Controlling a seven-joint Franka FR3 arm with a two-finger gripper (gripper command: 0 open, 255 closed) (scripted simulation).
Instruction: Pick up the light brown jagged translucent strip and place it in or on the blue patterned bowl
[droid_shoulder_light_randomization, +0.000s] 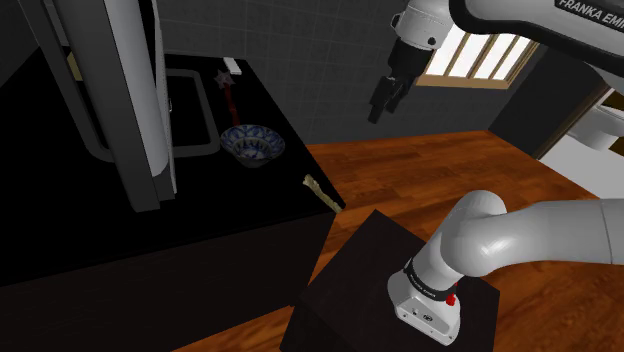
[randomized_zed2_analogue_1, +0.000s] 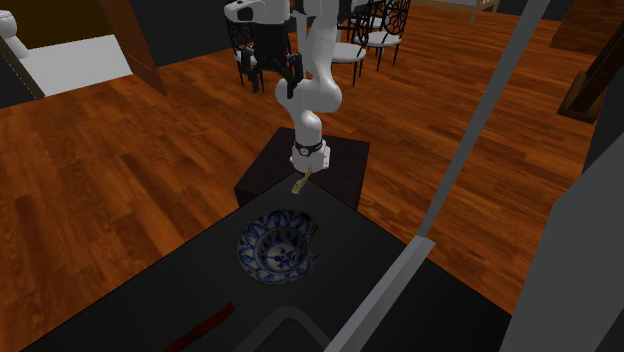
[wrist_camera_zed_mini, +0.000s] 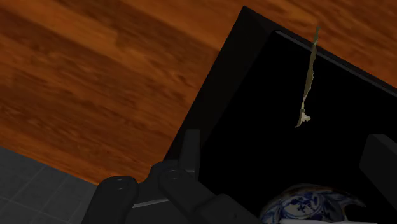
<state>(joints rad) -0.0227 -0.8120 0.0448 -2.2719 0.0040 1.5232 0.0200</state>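
Task status: no step is complete. The jaws stand open and empty, raised well clear of the table (droid_shoulder_light_randomization: 150, 250). The strip (wrist_camera_zed_mini: 308, 83) lies flat at the table's edge, near the bowl (droid_shoulder_light_randomization: 252, 145) but not touching it. The strip is thin, tan and ragged-edged. Grasp, lift and placement remain.

Overall light: dim.
Source: bright window (droid_shoulder_light_randomization: 478, 55), far side of the room.
Worktop (droid_shoulder_light_randomization: 250, 200): near-black, surface detail lost.
Floor (randomized_zed2_analogue_1: 120, 180): evenly lit, soft sheen.

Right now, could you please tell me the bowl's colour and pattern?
The round bowl is white with blue floral patterning; second exterior view shows it best.
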